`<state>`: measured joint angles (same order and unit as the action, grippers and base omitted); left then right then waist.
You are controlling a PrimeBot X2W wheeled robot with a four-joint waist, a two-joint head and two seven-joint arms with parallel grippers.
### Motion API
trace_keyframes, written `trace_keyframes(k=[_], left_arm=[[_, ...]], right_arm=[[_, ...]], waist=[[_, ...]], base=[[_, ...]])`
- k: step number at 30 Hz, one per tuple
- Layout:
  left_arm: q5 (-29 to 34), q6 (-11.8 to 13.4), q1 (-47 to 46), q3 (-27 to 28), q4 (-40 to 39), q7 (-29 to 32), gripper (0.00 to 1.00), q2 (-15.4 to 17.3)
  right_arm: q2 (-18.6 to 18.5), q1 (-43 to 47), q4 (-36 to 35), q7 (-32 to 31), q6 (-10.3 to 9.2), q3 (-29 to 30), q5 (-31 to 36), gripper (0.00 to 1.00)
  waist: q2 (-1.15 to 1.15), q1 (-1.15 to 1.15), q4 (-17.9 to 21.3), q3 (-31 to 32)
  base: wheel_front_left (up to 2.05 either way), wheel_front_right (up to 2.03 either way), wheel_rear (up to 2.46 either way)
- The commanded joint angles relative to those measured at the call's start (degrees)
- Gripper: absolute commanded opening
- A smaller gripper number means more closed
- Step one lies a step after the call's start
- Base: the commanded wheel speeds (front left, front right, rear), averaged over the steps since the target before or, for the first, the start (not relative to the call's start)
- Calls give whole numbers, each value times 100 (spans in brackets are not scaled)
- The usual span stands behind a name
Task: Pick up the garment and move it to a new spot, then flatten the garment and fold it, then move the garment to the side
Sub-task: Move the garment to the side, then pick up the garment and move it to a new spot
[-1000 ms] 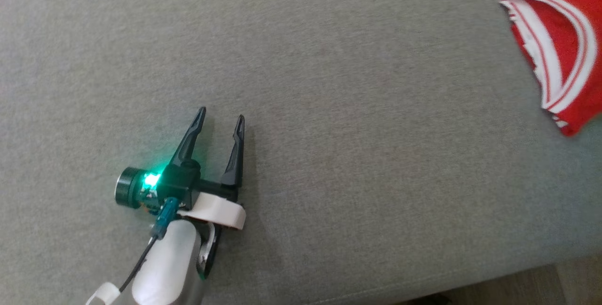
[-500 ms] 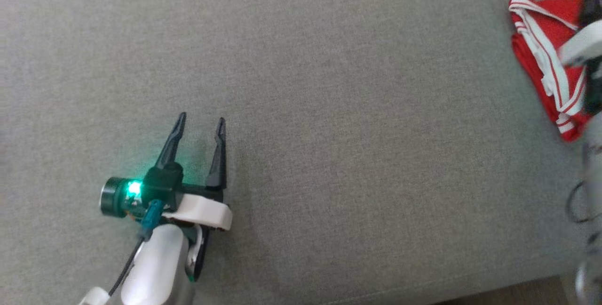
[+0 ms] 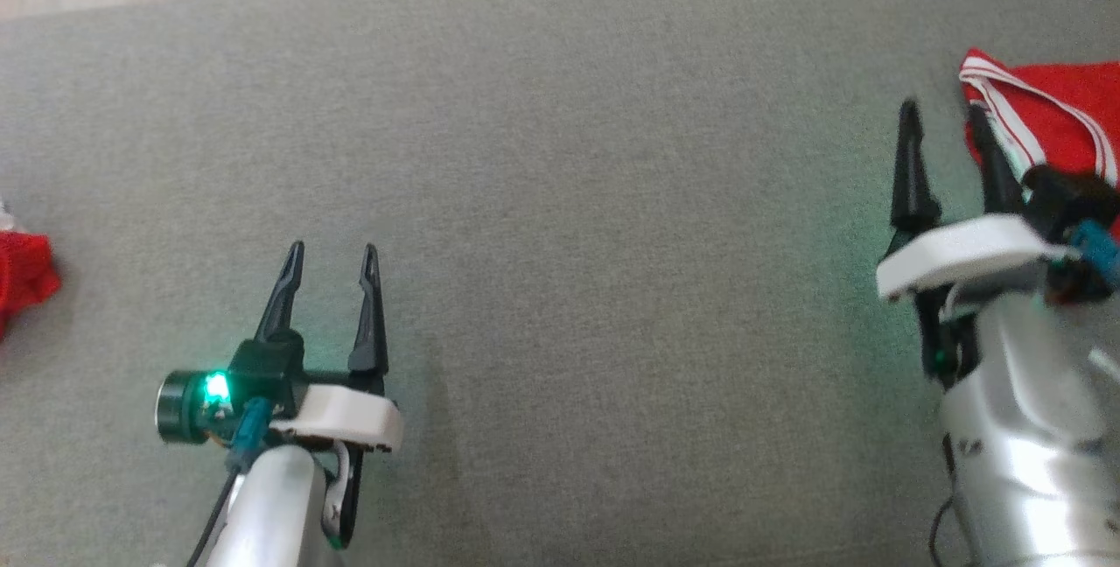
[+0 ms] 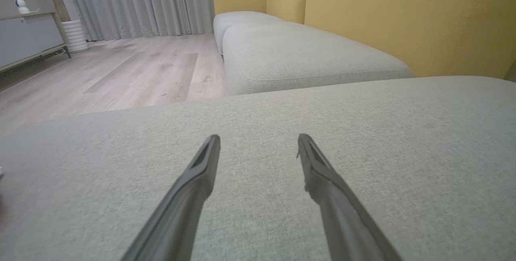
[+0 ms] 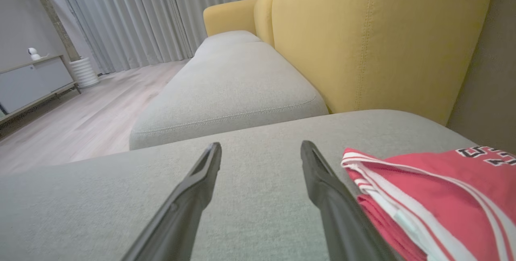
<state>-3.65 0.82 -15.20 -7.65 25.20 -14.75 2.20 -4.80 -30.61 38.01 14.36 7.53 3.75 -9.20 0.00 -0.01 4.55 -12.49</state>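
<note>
The garment (image 3: 1059,112) is red with white striped trim and lies folded in a small pile at the far right of the grey cushion (image 3: 612,199). In the right wrist view the garment (image 5: 435,188) shows black lettering and sits just right of my right finger. My right gripper (image 3: 943,112) (image 5: 261,145) stands open beside the pile's left edge, with nothing between its fingers. My left gripper (image 3: 333,249) (image 4: 259,137) is open over bare cushion at the lower left, far from the garment.
A scrap of other red cloth (image 3: 22,274) lies at the left edge. A yellow sofa back (image 5: 363,43) rises behind the garment. A second grey seat (image 4: 298,55) lies ahead, with wooden floor (image 4: 121,75), curtains and a low cabinet (image 4: 28,39) beyond.
The head camera has swung, shifting the whole picture. My right arm has come into view and its gripper now stands open beside the garment, which lies in a tighter pile.
</note>
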Motion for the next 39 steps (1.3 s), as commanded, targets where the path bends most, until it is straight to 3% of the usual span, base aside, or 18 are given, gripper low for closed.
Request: trace_keyframes(k=[1, 10, 21, 34, 39], left_arm=[[-50, 42, 15, 207, -155, -25, 100, 70], [-108, 48, 267, 342, -99, -25, 100, 69], [-244, 186, 652, 445, -82, -25, 100, 68], [-341, 248, 792, 409, -140, -25, 100, 68], [-388, 272, 734, 352, -130, -25, 100, 68]], right_arm=[[81, 93, -233, 63, -4, -156, -22, 100], [185, 804, -157, 63, -4, -174, 76, 100], [191, 1187, -81, 63, -4, -765, -190, 100], [191, 1261, -132, 63, -4, -926, -303, 100], [191, 1246, -146, 63, -4, -975, -301, 100]], waist=[[0, 1, -103, 128], [0, 1, -264, 509], [0, 1, -325, 864], [0, 1, -324, 856], [0, 1, -523, 764]], base=[[0, 0, 0], [0, 0, 0], [0, 0, 0], [0, 0, 0], [0, 0, 0]])
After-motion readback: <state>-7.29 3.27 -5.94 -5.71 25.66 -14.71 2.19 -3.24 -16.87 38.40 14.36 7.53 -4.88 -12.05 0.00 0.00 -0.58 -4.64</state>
